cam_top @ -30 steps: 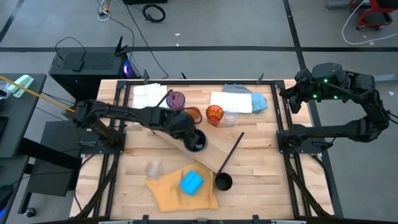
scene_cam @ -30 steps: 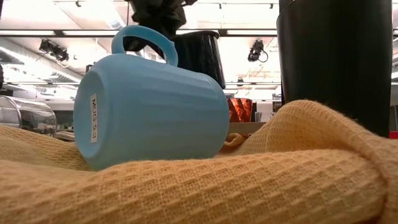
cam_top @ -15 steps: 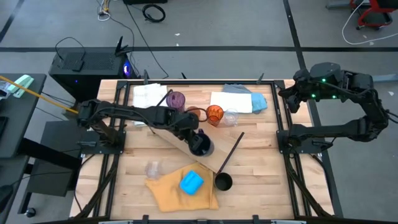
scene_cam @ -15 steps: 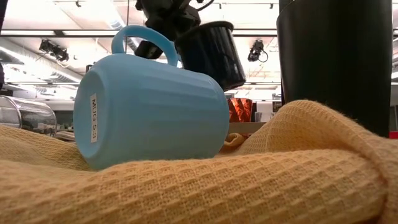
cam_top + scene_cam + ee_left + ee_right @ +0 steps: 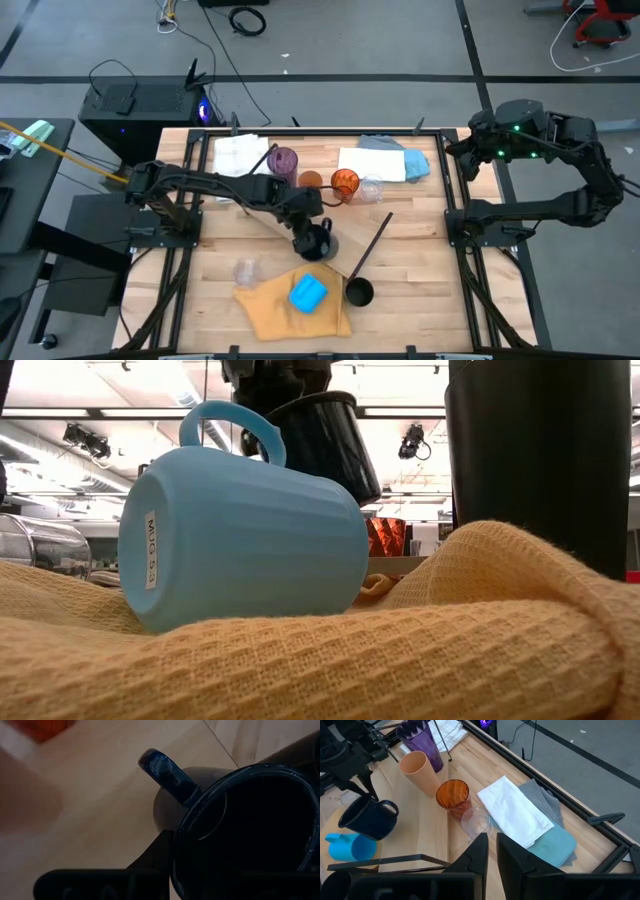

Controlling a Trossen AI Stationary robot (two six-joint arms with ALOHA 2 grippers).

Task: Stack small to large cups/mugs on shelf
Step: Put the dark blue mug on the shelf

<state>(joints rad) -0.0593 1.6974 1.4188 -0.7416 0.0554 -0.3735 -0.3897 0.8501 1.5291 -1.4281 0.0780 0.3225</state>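
My left gripper (image 5: 300, 222) is shut on the navy mug (image 5: 318, 240), which hangs tipped over the light-wood shelf (image 5: 355, 232) lying slantwise on the table. Along the shelf's far side stand the purple tumbler (image 5: 285, 160), the light orange cup (image 5: 311, 180), the amber ribbed cup (image 5: 345, 184) and a clear glass (image 5: 371, 188). The bright blue mug (image 5: 308, 293) lies on its side on a yellow cloth. The black cup (image 5: 359, 292) stands beside it, and another clear glass (image 5: 245, 271) is near the left. My right gripper (image 5: 492, 852) waits high over the table's far right, narrowly open and empty. My left gripper holds the navy mug by its wall at the rim (image 5: 176, 851), beside the handle (image 5: 167, 772). One finger (image 5: 152, 862) lies against the outside; the other is lost in the dark inside. The fingers slant down from the table's left. The mug hangs tilted, clear of the shelf.
Folded cloths lie along the far edge: a white one (image 5: 240, 152) and a white, grey and teal pile (image 5: 385, 160). The yellow cloth (image 5: 275, 305) covers the near middle. A black rod (image 5: 372, 242) slants across the shelf's right end. Black frame rails (image 5: 455, 190) flank the table.
My left gripper has rolled its wrist and drifted a little toward the table's near edge. The navy mug has turned with it, from mouth-up to lying more on its side, and stays clear of the shelf.
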